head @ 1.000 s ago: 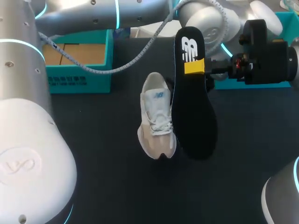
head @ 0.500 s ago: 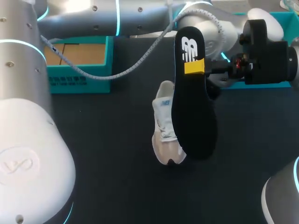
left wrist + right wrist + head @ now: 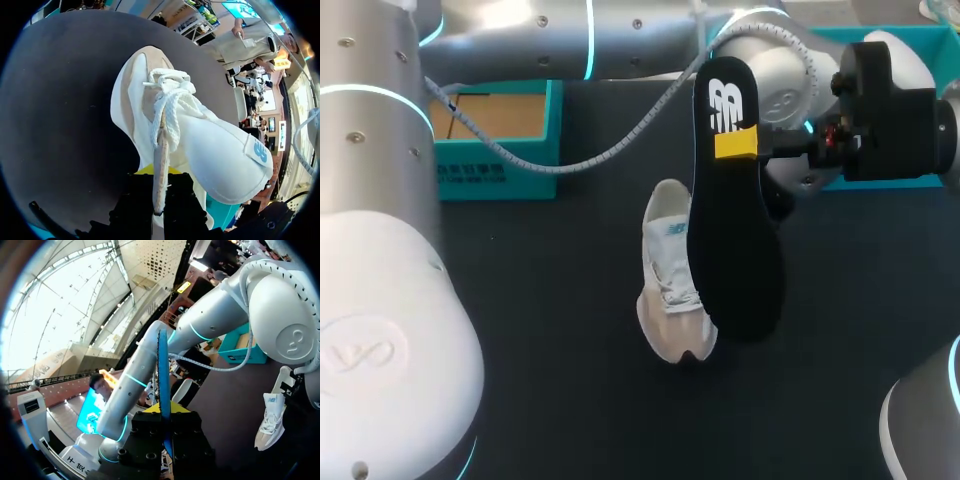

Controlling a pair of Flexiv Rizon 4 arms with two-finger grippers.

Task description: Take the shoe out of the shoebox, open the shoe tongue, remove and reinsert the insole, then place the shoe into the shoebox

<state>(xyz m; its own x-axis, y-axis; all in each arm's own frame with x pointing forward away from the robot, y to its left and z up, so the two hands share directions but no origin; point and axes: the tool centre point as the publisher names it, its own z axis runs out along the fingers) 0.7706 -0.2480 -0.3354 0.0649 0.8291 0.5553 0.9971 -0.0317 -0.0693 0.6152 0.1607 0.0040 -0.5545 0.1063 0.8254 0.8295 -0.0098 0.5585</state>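
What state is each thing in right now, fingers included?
shoe: held just above the table, insole out.
insole: out of the shoe, held up above the table.
shoebox: open, no shoe inside.
left gripper: fingers shut on the shoe.
right gripper: fingers shut on the insole.

The shoe (image 3: pixel 672 285) is white and beige, the insole (image 3: pixel 735 250) black with a white logo, the shoebox (image 3: pixel 500 168) teal, the table (image 3: pixel 545 340) black.

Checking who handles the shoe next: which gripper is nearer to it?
Left. The left gripper is shut on the shoe at its edge; the right gripper holds the insole, clear of the shoe.
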